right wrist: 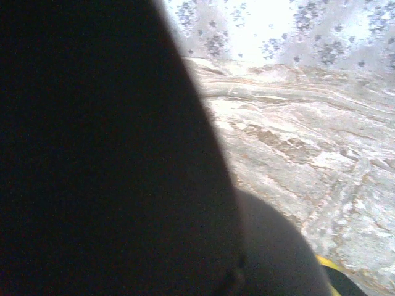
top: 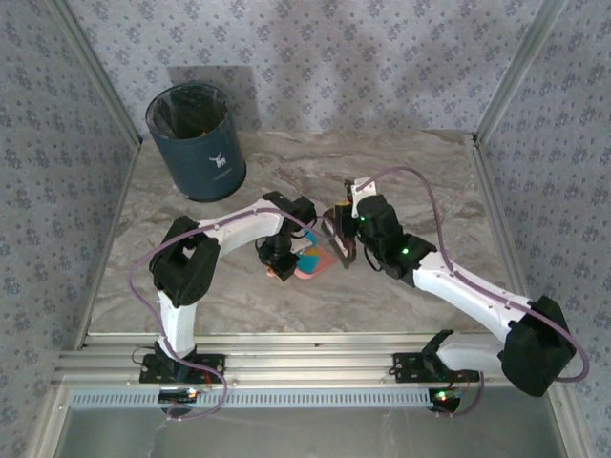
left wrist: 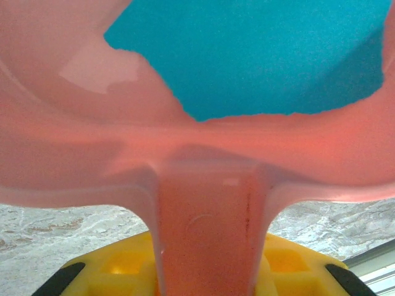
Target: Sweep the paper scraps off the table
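The left gripper (left wrist: 207,271) was clamped on the handle of the pink plastic dustpan (left wrist: 80,154), near the middle of the grey-beige marble-veined table (top: 430,172). A teal-blue paper scrap (left wrist: 259,55) lay inside the dustpan. Just right of the dustpan, the right gripper (top: 347,235) was closed on a dark brush (top: 339,250). A dark blue round bin (top: 196,143) stood well behind the dustpan, to its left.

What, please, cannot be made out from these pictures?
Paper scraps in the dustpan: left wrist view, top edge cuts off their count.
Any left on the table: top view, too small to tell.
Right pincer load: right wrist view, dark blurred mass blocks it.
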